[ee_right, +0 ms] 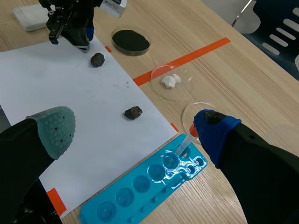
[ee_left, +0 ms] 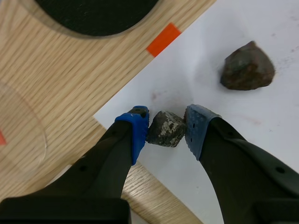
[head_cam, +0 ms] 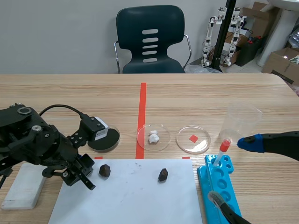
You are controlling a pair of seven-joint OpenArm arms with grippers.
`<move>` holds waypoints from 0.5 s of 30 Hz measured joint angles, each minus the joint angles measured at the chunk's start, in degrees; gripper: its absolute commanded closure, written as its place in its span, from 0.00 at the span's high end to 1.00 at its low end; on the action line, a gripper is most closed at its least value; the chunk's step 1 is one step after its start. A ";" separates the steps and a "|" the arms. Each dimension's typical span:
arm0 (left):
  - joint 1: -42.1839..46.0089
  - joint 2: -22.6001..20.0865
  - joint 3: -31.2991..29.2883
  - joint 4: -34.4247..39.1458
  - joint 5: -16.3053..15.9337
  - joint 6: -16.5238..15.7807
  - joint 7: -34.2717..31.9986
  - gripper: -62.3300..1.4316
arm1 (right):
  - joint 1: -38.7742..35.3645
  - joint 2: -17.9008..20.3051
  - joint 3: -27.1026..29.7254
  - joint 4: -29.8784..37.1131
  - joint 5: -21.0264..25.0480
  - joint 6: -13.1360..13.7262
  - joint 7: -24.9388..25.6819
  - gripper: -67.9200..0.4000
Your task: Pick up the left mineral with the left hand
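My left gripper (ee_left: 167,122) is shut on a small grey speckled mineral (ee_left: 166,130), its blue pads pressed on both sides. It hangs low over the far-left corner of the white paper (ee_left: 261,121). In the scene view that gripper (head_cam: 86,173) hides the held stone. Two darker minerals lie on the paper: one (head_cam: 104,171) just right of the left gripper, the other (head_cam: 162,175) near the middle. My right gripper (ee_right: 133,133) is open and holds nothing, over the table's right side above the blue rack (ee_right: 154,179).
Behind the paper stand a black dish (head_cam: 103,139), a petri dish with white bits (head_cam: 153,136) and another dish (head_cam: 193,139). A red-capped dropper (head_cam: 222,151) leans in the rack (head_cam: 219,186). There is a clear cup (head_cam: 240,119) at right and a white block (head_cam: 23,186) at left.
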 measured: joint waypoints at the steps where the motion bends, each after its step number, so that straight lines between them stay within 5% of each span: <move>1: 0.04 -0.55 0.00 0.42 -0.07 -0.02 0.00 0.10 | 0.00 0.00 0.00 0.00 0.00 0.00 0.00 0.78; 7: 1.31 -2.64 -3.61 2.51 -2.43 -0.04 0.13 0.10 | 0.00 0.00 0.00 0.00 0.00 0.00 0.00 0.78; 15: 10.45 -4.13 -17.42 8.98 -2.43 -0.04 -1.53 0.10 | 0.00 0.02 0.00 0.00 0.00 0.00 0.00 0.78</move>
